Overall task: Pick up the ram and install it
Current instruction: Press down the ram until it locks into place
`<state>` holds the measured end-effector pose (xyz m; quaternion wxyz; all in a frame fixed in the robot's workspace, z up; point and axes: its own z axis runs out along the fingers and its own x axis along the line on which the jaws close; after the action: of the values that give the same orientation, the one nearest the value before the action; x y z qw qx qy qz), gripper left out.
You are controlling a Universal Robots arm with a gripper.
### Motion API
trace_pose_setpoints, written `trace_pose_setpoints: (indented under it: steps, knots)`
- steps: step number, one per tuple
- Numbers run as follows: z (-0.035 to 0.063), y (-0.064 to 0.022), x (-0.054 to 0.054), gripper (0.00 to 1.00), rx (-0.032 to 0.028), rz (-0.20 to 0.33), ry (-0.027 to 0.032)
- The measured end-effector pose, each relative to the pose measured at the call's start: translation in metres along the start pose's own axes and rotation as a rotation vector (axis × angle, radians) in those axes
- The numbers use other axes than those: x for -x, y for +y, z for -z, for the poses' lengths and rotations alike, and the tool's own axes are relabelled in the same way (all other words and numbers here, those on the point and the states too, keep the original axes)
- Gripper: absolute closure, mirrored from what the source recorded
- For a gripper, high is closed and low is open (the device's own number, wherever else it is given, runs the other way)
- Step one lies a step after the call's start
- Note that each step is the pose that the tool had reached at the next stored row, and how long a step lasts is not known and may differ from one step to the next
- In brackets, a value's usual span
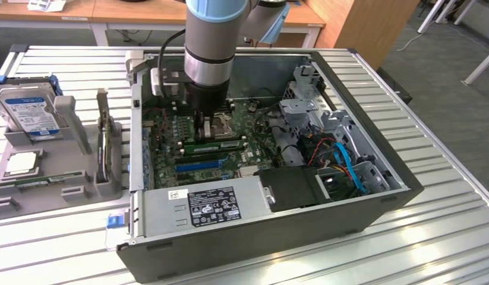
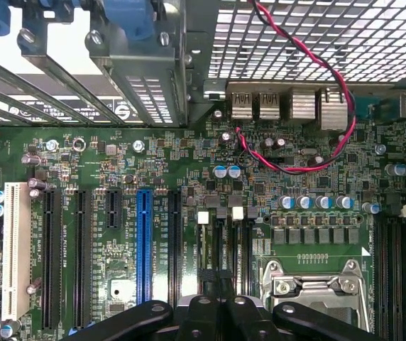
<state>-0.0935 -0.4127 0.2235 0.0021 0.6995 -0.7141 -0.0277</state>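
A slatted metal table (image 1: 434, 237) carries an open computer case (image 1: 268, 249) with its motherboard (image 1: 169, 133) facing up. The ram (image 1: 218, 144) seems to be the long green stick with a small pale label lying along a black slot of that board, next to the silver processor socket (image 1: 222, 124); from the exterior view I can't be sure how deep it sits.

My gripper (image 1: 201, 119) is inside the case, just above the board and near the ram, on the socket side of it. I see no contact between them. In the wrist view my gripper (image 2: 217, 316) has its black fingers (image 2: 199, 312) pressed together with nothing between them, hanging over two black slots with white latches (image 2: 203, 217) beside the socket (image 2: 309, 288).

Further out, a twisted red and black cable (image 2: 331, 85) loops near the rear ports. Well apart, at the exterior view's left, a grey tray (image 1: 70, 193) holds a blue-labelled hard drive (image 1: 30, 113) and a square silver chip (image 1: 22, 163).
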Motion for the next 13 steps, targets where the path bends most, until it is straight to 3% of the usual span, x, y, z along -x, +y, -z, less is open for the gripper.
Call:
trace_pose_setpoints:
  steps: [13]
  knots:
    - [-0.0008, -0.0001, 0.0, 0.9, 0.0, 0.0, -0.0001]
